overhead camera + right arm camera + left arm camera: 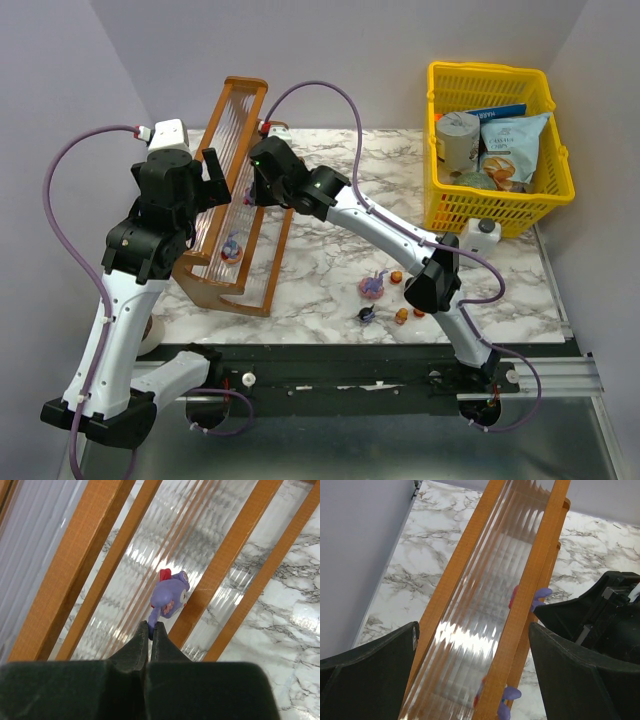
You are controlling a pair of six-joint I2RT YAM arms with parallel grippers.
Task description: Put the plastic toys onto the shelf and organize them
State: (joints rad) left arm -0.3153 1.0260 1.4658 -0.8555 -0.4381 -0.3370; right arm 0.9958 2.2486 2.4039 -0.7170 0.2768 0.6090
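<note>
**A:** Marble table [320, 270], grey walls behind. Shelf [235, 200] at left centre of the top view, yellow basket [445, 210] at upper right.

**B:** And the right gripper [150, 630]?

**A:** Reaching over the shelf, near the centre of the top view. Jaws together, pinched on the thin lower end of a purple toy [170, 597]. From the right wrist: toy at mid-frame, over a clear ribbed tier, between two wooden rails.

**B:** Touching the tier?

**A:** Cannot tell.

**B:** Left gripper [472, 650]?

**A:** Above the shelf's top tier, looking down its length. Jaws wide apart, one finger at lower left and the other at lower right of the left wrist view.

**B:** Any more on the shelf?

**A:** Second toy [232, 247], purple too, on a low tier near the shelf's near end.

**B:** And off it?

**A:** Loose toys [372, 288] on the marble, right of centre in the top view: purple, dark, orange, lying close together, well apart from the shelf.
</note>
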